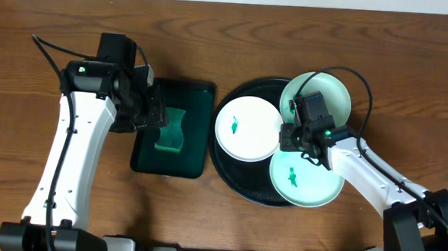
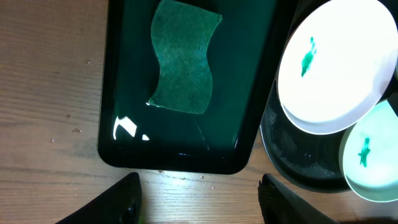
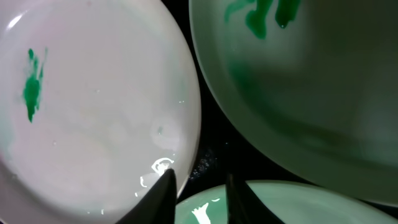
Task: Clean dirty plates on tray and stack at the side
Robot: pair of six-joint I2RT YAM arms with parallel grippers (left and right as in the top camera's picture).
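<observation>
- Hovering low over the black tray (image 1: 233,180), the right gripper (image 3: 199,194) sets its jaws nearly together where three plates crowd. Whether they pinch a rim cannot be told.
- Risk: closing here could catch two overlapping rims and drag or tip a neighbour.
- The tray carries the white plate (image 1: 247,127), front mint plate (image 1: 306,180) and rear mint plate (image 1: 325,92). At least two are smeared green.
- The left gripper (image 2: 199,200), jaws spread and empty, hangs over the green tray (image 1: 149,164), which holds a sponge (image 1: 170,130).

No words, numbers or signs can be read here. The plates (image 1: 247,128) have only a green smear (image 1: 233,127) on them, not letters. The black tray (image 1: 236,180), the green tray (image 1: 194,101) and the sponge (image 1: 171,132) are plain.
</observation>
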